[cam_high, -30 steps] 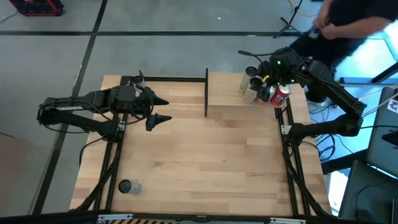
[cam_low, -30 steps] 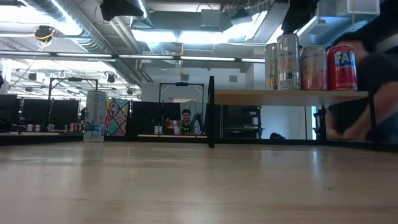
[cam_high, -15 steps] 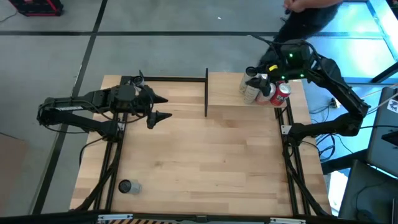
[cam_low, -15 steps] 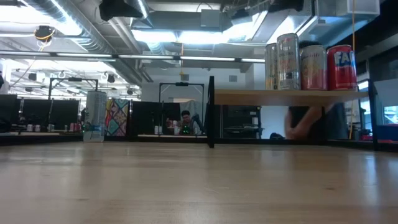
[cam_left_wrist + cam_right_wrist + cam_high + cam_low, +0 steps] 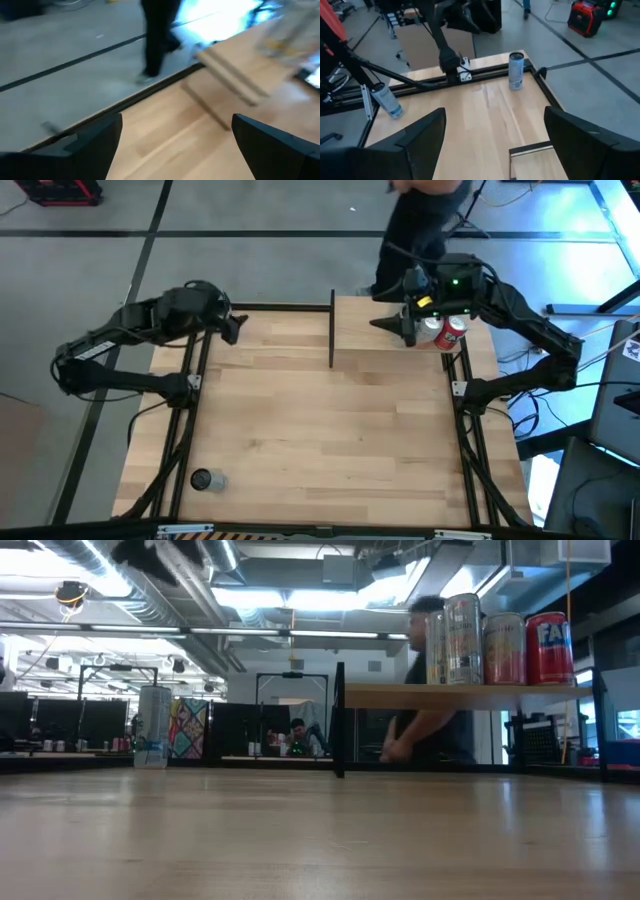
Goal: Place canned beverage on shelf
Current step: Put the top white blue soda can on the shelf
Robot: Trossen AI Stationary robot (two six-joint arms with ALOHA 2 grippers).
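The shelf [image 5: 365, 340] is a pale board on black posts at the table's far right; in the low view [image 5: 470, 695] it stands raised above the tabletop. Several cans stand upright on it, among them a silver one [image 5: 463, 638] and a red one [image 5: 452, 332] [image 5: 548, 648]. My right gripper [image 5: 388, 326] [image 5: 492, 135] hovers open and empty over the shelf, just left of the cans. My left gripper [image 5: 234, 328] [image 5: 175, 135] is open and empty, raised over the table's far left. Another can [image 5: 203, 480] stands at the near left.
A tall can [image 5: 516, 71] [image 5: 153, 727] stands by the table's far left corner. Black frame rails [image 5: 185, 430] run along both sides of the table, and a black post [image 5: 332, 330] marks the shelf's left edge. A person [image 5: 425, 210] walks just beyond the far edge.
My right gripper has drawn away from the cans toward the table's left, above the shelf; the cans stand as before. My left gripper has pulled back toward the far left corner and risen. The person has walked from right to left behind the table.
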